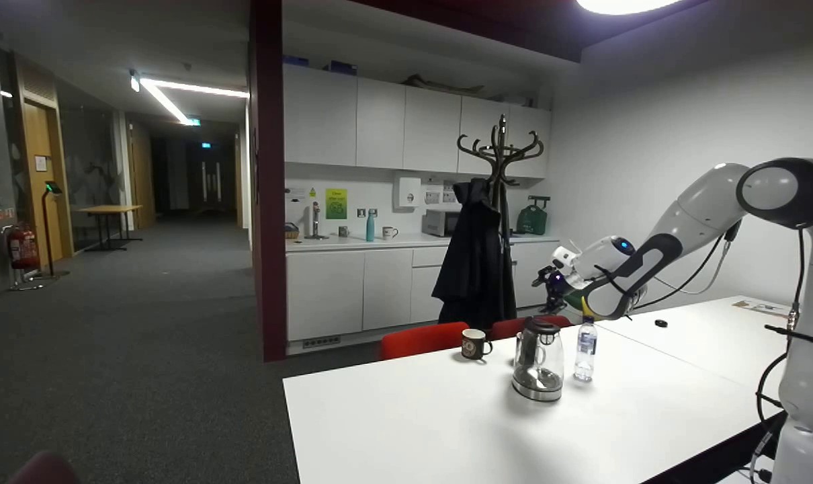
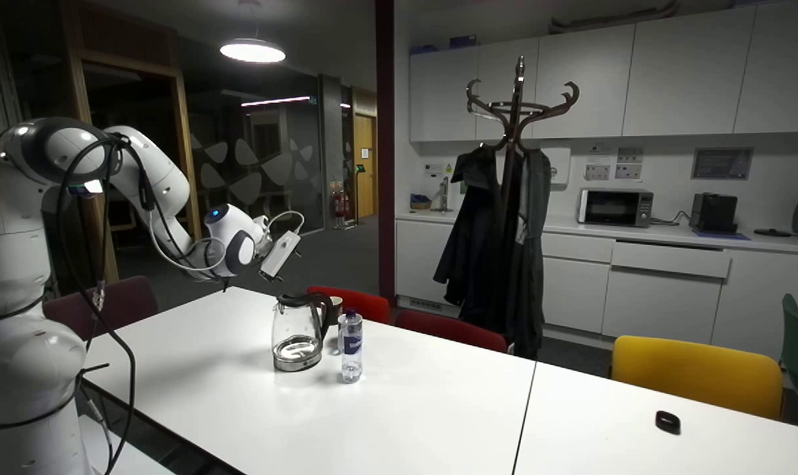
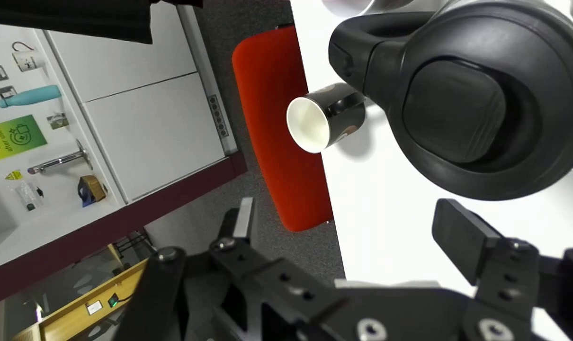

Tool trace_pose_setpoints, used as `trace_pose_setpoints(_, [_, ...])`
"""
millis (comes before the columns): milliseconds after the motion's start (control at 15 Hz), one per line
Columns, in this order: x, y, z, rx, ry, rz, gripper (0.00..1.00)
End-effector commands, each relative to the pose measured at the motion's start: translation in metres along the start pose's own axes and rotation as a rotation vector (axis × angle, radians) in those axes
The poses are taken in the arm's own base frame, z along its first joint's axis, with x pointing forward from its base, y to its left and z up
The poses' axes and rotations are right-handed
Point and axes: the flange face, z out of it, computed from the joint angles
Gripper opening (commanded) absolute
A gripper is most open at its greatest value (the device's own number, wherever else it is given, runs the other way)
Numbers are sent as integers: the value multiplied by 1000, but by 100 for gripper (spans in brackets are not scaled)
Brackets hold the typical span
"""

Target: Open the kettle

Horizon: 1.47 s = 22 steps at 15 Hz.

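The kettle (image 1: 538, 376) stands upright on the white table. It has a clear glass body, a silver base and a black lid and handle, and it also shows in an exterior view (image 2: 297, 344). In the wrist view its black lid (image 3: 457, 111) looks shut, with the handle pointing to the left. My gripper (image 1: 547, 290) is above the kettle. In the wrist view my gripper (image 3: 345, 207) is open, with nothing between its fingers. The kettle's lid lies just past the right finger, apart from it. The fingers are hardly visible in an exterior view (image 2: 280, 256).
A water bottle (image 1: 585, 353) stands close beside the kettle. A dark mug (image 3: 336, 113) stands near the handle, and another cup (image 2: 339, 335) is partly hidden. Red chairs (image 1: 423, 339) line the table edge (image 1: 353, 366). A small black object (image 2: 667, 422) lies farther off.
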Motion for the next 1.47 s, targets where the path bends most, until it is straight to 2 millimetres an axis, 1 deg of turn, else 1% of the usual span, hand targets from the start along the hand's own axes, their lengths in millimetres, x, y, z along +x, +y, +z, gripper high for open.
trace_pose_setpoints(0, [10, 14, -15, -44, 20, 14, 100])
trace_pose_setpoints(133, [14, 18, -17, -51, 25, 32, 100])
trace_pose_setpoints(333, [21, 23, -23, -40, 23, 105, 100])
trace_pose_setpoints(533, [31, 22, -29, 2, 14, 177, 100])
trace_pose_setpoints(600, [35, 21, -32, 25, 1, 197, 100])
trace_pose_setpoints(800, [56, 12, -39, 107, -17, 256, 100])
trace_pose_setpoints(1000, [72, 6, -48, 190, -39, 280, 100])
trace_pose_setpoints(1133, [79, 2, -54, 252, -58, 297, 100])
trace_pose_setpoints(1400, [84, -6, -70, 376, -102, 337, 100])
